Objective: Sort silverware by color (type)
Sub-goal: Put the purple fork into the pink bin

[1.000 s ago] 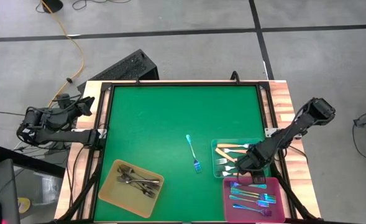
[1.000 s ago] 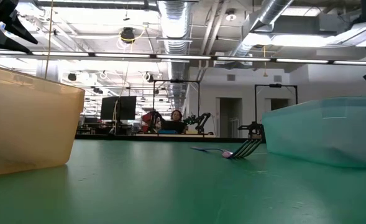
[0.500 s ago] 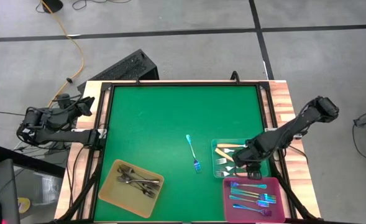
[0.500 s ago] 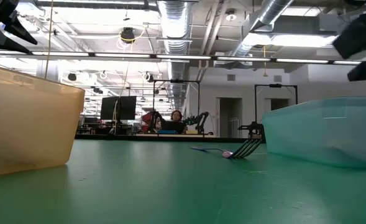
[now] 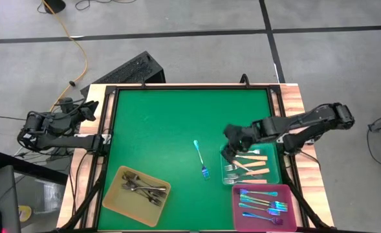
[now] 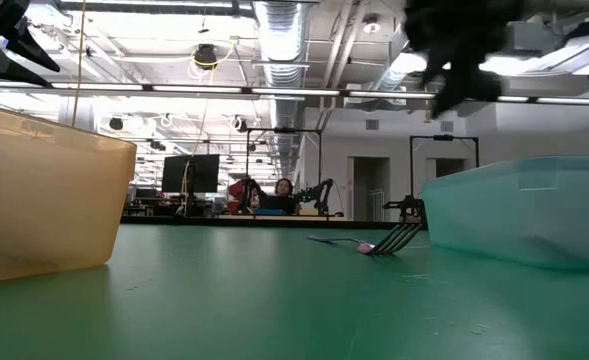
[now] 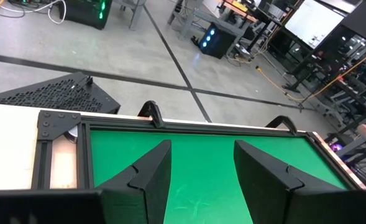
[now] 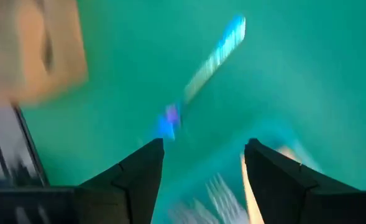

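One iridescent blue fork (image 5: 200,159) lies flat on the green mat, tines toward the near edge; it also shows in the low view (image 6: 379,243) and, blurred, in the right wrist view (image 8: 214,59). My right gripper (image 5: 229,147) hovers open and empty over the teal tray's left edge, just right of that fork; its fingers stand apart in the right wrist view (image 8: 201,180). My left gripper (image 5: 92,111) waits open beyond the table's left edge (image 7: 201,155).
The yellow tray (image 5: 136,194) at the near left holds dark-grey forks. The teal tray (image 5: 274,173) holds cream-handled forks (image 5: 248,163). The pink tray (image 5: 291,213) at the near right holds iridescent forks. Bare green mat (image 5: 164,123) spreads over the far half.
My right gripper has swung from over the near right of the teal tray, by the pink tray, toward the table's left and a little farther, ending beside the blue fork. The fork and the trays have stayed where they were.
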`<state>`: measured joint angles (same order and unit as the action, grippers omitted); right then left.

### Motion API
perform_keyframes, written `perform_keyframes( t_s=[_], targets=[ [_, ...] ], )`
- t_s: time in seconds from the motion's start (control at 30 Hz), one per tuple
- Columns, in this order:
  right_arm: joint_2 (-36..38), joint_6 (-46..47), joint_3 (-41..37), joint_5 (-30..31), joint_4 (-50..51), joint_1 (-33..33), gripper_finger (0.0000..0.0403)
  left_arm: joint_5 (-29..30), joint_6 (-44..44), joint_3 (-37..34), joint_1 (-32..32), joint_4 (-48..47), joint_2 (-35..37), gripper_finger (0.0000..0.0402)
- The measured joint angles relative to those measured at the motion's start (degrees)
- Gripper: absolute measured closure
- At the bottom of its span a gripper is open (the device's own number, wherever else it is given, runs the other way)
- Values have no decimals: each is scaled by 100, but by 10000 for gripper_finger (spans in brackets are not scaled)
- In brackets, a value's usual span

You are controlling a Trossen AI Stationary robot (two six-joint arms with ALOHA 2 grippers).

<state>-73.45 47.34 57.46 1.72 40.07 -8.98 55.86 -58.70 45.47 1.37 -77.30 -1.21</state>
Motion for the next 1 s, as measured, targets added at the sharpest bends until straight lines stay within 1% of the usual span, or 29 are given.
perform_keyframes(
  t_s=[0.13,0.2,0.23,0.33,0.43,0.57,0.63,0.77,0.87,0.93,1.0],
  targets=[
    [-164,101,14,393,-1212,332,164,0,34,0,0,2,0,243],
    [-367,89,13,431,-1623,406,171,0,35,0,0,3,0,243],
    [-541,87,31,423,-1762,436,175,0,35,0,0,3,0,243],
    [-1245,53,472,265,-1951,458,187,-1,37,0,0,3,0,243],
    [-1918,-69,1276,112,-1473,442,197,-4,37,0,0,3,0,243],
    [-2848,-115,2669,394,430,411,211,-7,39,0,0,5,-2,243],
    [-3380,-266,3351,574,1175,403,217,-2,39,0,0,3,0,243],
    [-4222,-370,4516,638,2051,391,224,-2,39,-1,0,3,0,243],
    [-4727,-359,5049,613,2407,332,225,-4,41,0,0,3,0,243],
    [-4988,-201,5204,606,2609,281,223,-4,41,0,0,3,0,243],
    [-5088,72,5219,589,2849,232,221,-4,41,0,0,3,0,243]
  ],
)
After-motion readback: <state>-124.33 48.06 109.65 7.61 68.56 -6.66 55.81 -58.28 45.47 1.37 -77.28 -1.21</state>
